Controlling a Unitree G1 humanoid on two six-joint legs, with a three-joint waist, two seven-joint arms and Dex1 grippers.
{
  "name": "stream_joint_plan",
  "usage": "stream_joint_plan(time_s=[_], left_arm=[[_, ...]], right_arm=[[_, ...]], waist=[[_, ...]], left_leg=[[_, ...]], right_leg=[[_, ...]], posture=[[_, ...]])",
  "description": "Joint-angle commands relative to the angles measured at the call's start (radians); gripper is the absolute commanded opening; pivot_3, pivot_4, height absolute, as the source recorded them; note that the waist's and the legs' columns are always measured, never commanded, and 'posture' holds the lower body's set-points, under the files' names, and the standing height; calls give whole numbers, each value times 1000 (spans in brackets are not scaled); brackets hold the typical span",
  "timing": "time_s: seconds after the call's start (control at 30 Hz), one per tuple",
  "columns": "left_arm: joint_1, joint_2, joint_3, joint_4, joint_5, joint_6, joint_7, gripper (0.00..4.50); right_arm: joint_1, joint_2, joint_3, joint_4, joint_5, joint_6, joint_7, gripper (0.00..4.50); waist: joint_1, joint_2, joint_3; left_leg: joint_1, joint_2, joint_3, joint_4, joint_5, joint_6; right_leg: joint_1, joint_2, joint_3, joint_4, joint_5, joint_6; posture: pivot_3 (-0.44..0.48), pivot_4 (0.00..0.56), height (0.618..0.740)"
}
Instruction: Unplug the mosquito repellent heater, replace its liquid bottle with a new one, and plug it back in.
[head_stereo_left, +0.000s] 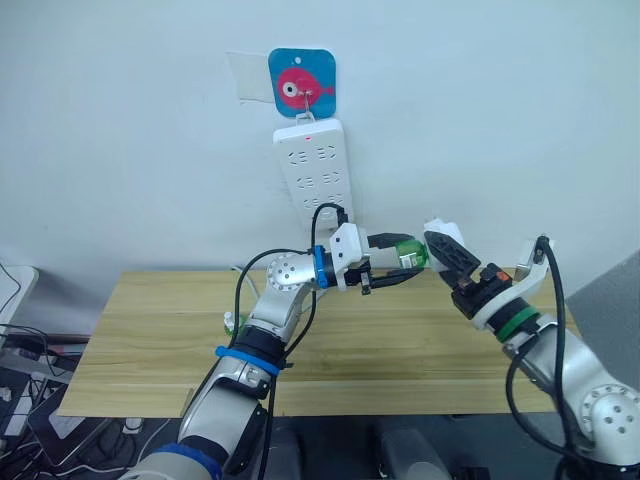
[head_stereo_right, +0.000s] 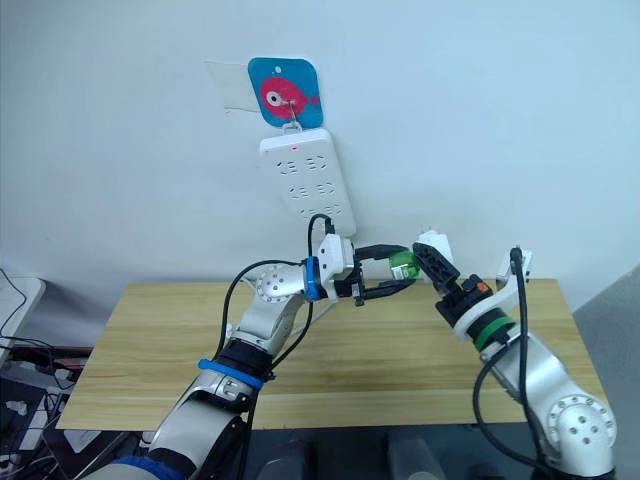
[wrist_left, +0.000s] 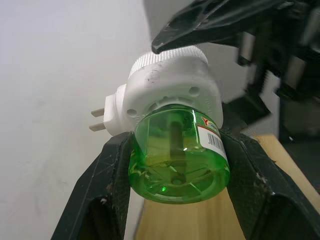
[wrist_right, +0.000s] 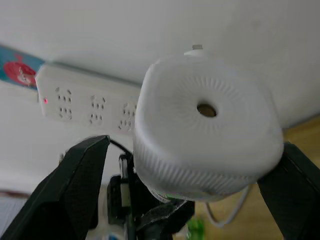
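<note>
The mosquito repellent heater (wrist_right: 205, 132) is unplugged above the counter's (head_stereo_left: 150, 350) far edge, my right hand (head_stereo_left: 445, 252) open around it, my left hand (wrist_left: 175, 165) clamped on its green bottle (wrist_left: 177, 155), their shared axis running between the hands.

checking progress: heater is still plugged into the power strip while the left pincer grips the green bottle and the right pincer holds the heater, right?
Not plugged in. The left wrist view shows the heater free in the air, prongs bare. The left pincer grips the green bottle, but the right pincer is still open around the heater; the power strip hangs on the wall.
</note>
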Motion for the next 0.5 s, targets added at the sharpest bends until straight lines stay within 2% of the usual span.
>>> stream_joint_plan(time_s=[0.03, 0.13, 0.3, 0.4, 0.5], left_arm=[[-29, 17, -11, 3, -27, -63, -111, 2257], [-39, 37, -13, 18, -36, -100, -184, 2257], [-56, 43, -12, 56, -31, -176, -247, 2257], [-56, 36, -1, 59, -42, -120, -233, 2257], [-42, 40, 10, 15, -75, 12, -214, 2257]], right_arm=[[-22, -74, -63, 64, 92, 140, 150, 4479], [-47, -131, -95, 155, 92, 276, 269, 4479], [-111, -170, -96, 264, 92, 433, 374, 4479], [-138, -231, -83, 313, 92, 516, 438, 4479], [-175, -284, -79, 362, 92, 557, 464, 4479]], waist=[[0, 0, 0], [0, 0, 0], [2, 0, 0], [4, 0, 0], [5, -1, 1]], left_leg=[[0, 0, 0, 0, 0, 0], [0, 0, 0, 0, 0, 0], [0, 0, 0, 0, 0, 0], [0, 0, 0, 0, 0, 0], [0, 0, 0, 0, 0, 0]], right_leg=[[0, 0, 0, 0, 0, 0], [0, 1, 0, 0, 0, 0], [0, 1, 0, 0, 0, 0], [0, 0, 0, 0, 0, 0], [0, 0, 0, -1, 0, 0]], posture=[[-137, 150, 740], [-131, 152, 740], [-114, 162, 740], [-114, 162, 740], [-98, 168, 740]])
